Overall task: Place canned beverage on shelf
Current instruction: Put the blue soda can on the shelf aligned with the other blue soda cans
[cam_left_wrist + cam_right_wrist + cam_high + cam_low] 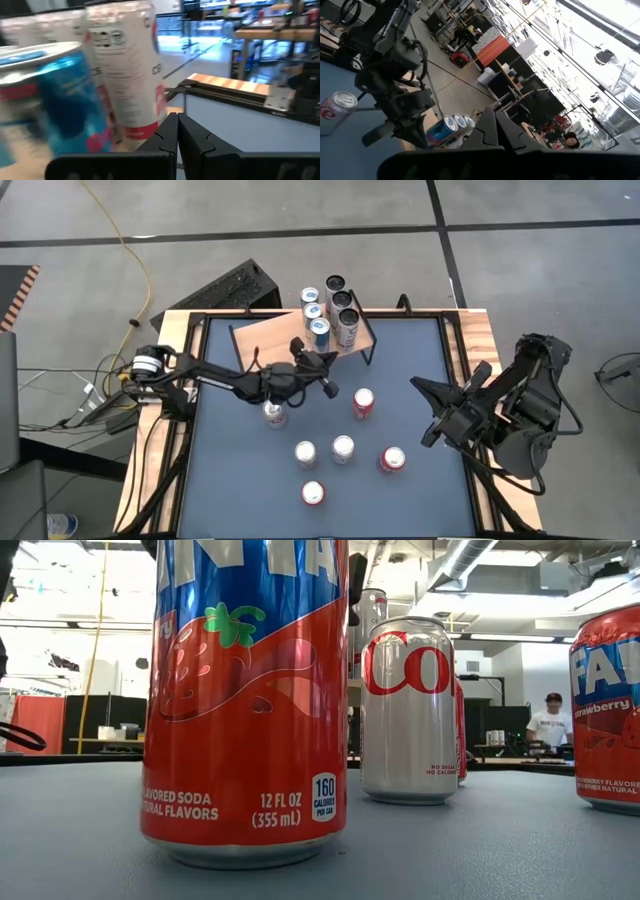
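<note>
The shelf (270, 338), a light wooden board on thin black legs, stands at the table's far edge. Several cans (322, 330) stand upright on its right end. My left gripper (328, 360) is shut and level just in front of them. In the left wrist view its shut fingers (176, 131) stand beside the lower end of a white can (127, 70), with a blue can (55, 105) next to it. My right gripper (415, 384) is shut and raised at the table's right side, holding nothing (487, 122). My left gripper holds nothing between its shut fingers. The fingers come level from the table's left side. They stand right beside the white can's lower end (150, 131). I cannot tell whether they touch it.
Several loose cans stand upright on the blue mat: a red one (362, 403), a silver one (274, 415) under my left arm, and others (342, 448) nearer the front. The low view shows a red strawberry can (245, 700) close up and a silver cola can (408, 710).
</note>
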